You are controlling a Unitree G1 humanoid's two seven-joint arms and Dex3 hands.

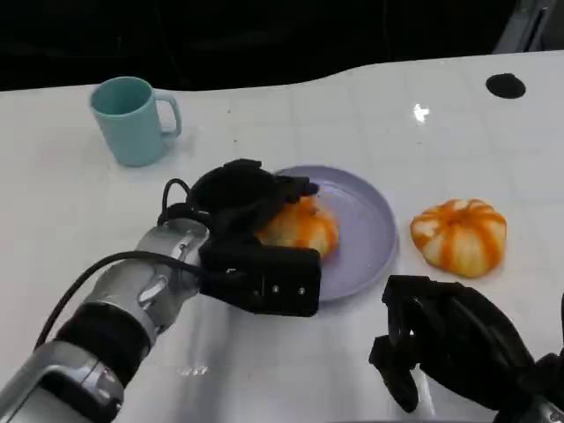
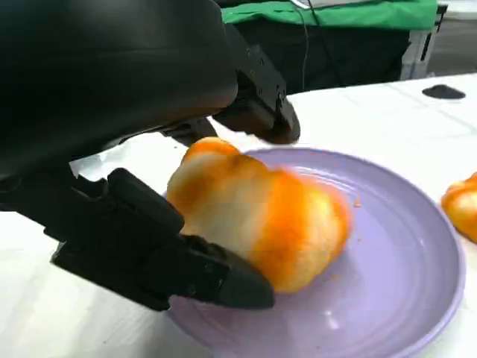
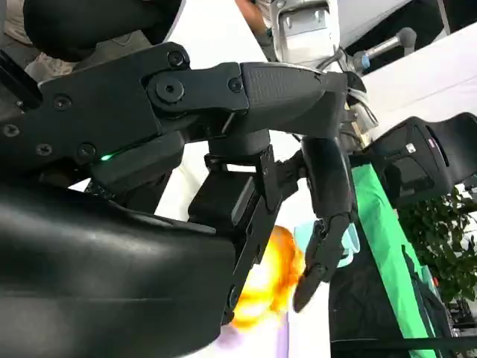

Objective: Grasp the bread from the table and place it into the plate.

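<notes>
Head view: my left hand (image 1: 242,198) was releasing bread (image 1: 301,226) on the plate (image 1: 370,220).
Right hand (image 1: 449,339): near table's front edge, fingers curled, held nothing.

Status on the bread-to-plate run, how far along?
Done: one bread is lifted off the table and now sits over the purple plate. In hand: the left robot hand is releasing that bread, fingers on both sides in the left wrist view. Left: pull back. A second bread lies on the table beside the right robot hand.
</notes>
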